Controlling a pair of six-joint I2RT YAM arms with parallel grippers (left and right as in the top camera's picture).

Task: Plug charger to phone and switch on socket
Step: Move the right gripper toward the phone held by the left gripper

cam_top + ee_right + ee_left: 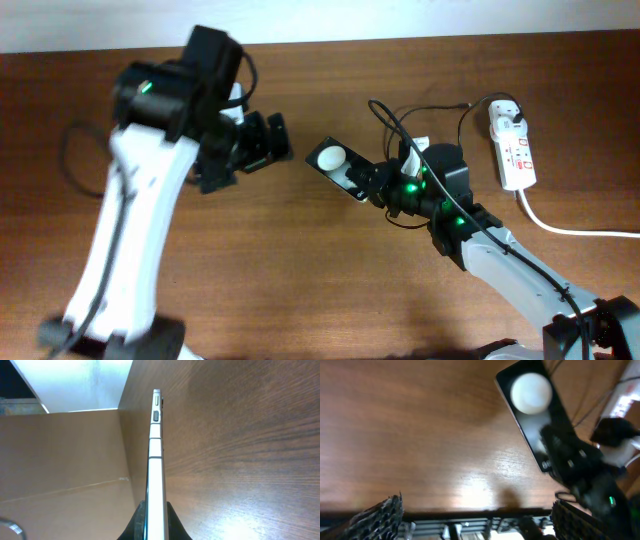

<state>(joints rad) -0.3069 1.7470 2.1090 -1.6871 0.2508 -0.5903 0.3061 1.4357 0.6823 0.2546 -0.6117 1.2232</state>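
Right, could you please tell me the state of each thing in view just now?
left gripper: open, empty.
right gripper: shut on phone.
phone: held by one end.
charger: plug at socket, tip not visible.
socket: switch too small to tell.

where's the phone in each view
Overhead: phone at centre, lying on a slant.
Left wrist: phone upper right, glossy face with a white spot.
Right wrist: phone at centre, edge-on, running up from the bottom.
Shared landmark: right gripper clamped on one end of it.
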